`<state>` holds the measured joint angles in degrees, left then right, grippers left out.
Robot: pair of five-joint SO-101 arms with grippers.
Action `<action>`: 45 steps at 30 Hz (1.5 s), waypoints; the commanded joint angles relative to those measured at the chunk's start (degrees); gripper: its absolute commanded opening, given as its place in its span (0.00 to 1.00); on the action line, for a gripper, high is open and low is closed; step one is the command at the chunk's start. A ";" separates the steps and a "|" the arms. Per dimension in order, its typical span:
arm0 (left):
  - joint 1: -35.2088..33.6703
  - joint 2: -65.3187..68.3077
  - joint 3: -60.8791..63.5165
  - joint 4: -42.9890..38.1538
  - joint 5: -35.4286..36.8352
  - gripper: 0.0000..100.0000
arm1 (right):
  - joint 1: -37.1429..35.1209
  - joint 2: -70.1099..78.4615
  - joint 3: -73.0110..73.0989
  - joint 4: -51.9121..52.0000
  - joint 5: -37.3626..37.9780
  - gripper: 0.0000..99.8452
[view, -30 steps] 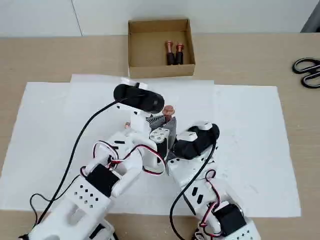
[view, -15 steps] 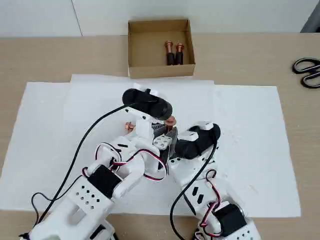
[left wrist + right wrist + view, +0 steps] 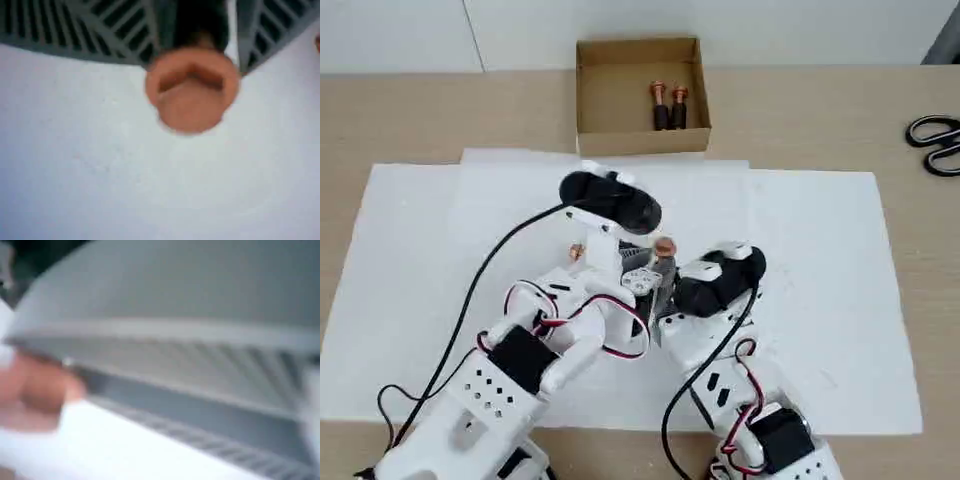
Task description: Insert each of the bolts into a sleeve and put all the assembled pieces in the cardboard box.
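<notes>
A spare bolt [image 3: 577,252] lies on the paper [image 3: 820,300] at nine o'clock of the left gripper [image 3: 197,55], whose fingers [image 3: 100,30] stand open around the black sleeve [image 3: 195,22], with the copper bolt [image 3: 191,97] head sticking out. The right gripper [image 3: 662,285] sits at its three o'clock; whether it grips, I cannot tell. The piece looks light, stiff and likely slick: hold the sleeve mid-body. The box [image 3: 588,100] is at twelve. No writing is readable.

The high view looks steeply down from above the table [image 3: 420,110], taking in most of the white sheet [image 3: 820,250]. Each wrist camera sits very close above that sheet, and all 3 views share the copper bolt head [image 3: 665,245]
</notes>
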<state>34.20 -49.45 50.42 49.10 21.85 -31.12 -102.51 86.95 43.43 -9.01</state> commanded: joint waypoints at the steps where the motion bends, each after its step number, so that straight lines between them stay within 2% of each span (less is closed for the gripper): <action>1: 0.26 -1.05 -5.49 5.10 -0.53 0.18 | 0.22 -0.40 -0.97 -1.27 -0.44 0.00; 5: -0.62 -1.05 -6.99 7.38 -0.62 0.18 | 0.22 -0.40 -0.97 -1.36 -0.44 0.00; 10: -6.77 -1.05 -12.35 12.48 -0.70 0.18 | 0.22 -0.31 -0.97 -1.27 -0.44 0.00; 16: -22.59 -0.97 -22.11 21.36 -1.32 0.19 | 1.01 0.04 -0.97 -1.36 -0.18 0.00; 21: -37.54 -0.88 -22.11 23.21 -14.68 0.19 | 7.16 -0.31 -1.14 -1.01 0.09 0.00; 23: -41.85 -0.70 -22.11 23.82 -18.37 0.19 | 9.71 0.13 -2.29 -1.19 1.41 0.00; 30: -51.25 -0.53 -21.85 30.86 -20.13 0.19 | 17.45 2.24 -14.59 -2.15 3.60 0.00; 33: -52.31 -0.53 -21.85 32.97 -25.14 0.19 | 19.47 9.89 -21.19 -2.59 5.89 0.00; 37: -52.31 -0.53 -21.85 33.85 -29.54 0.19 | 19.91 27.12 -35.25 -4.35 5.98 0.00; 45: -52.13 -0.70 -21.85 34.11 -30.07 0.19 | 19.74 68.26 -68.84 -6.99 5.71 0.00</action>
<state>-17.85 -49.45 30.81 82.86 -7.87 -11.87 -49.05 33.41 38.33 -3.65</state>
